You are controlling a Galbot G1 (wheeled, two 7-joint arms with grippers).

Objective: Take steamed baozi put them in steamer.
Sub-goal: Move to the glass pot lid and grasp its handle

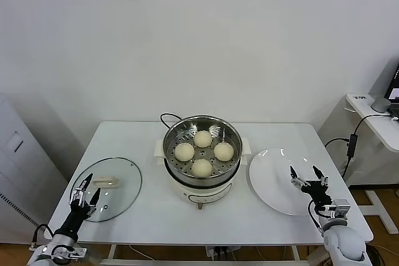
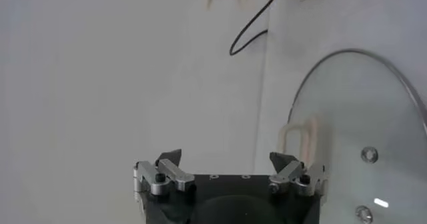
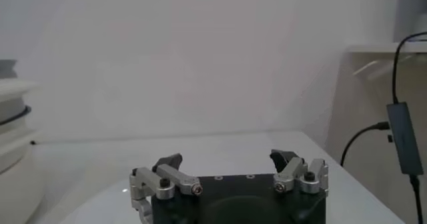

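Now all four steamed baozi (image 1: 202, 152) sit inside the steamer (image 1: 172, 136) at frame centre. Left gripper (image 1: 83, 191), lower left, hangs over what seems a glass lid (image 1: 121, 182), fingers spread; right gripper (image 1: 307, 179), lower right, gapes empty over the white plate (image 1: 271, 179).

Shiny steel steamer (image 1: 171, 140), smooth matt baozi (image 1: 202, 167)

Black left pincer (image 1: 83, 187) and right pincer (image 1: 307, 177), each with silver metal finger links, dark pointed tips and black screw heads on a black block; slim black forearms, thin black cables, pale grey rounded wrist housings
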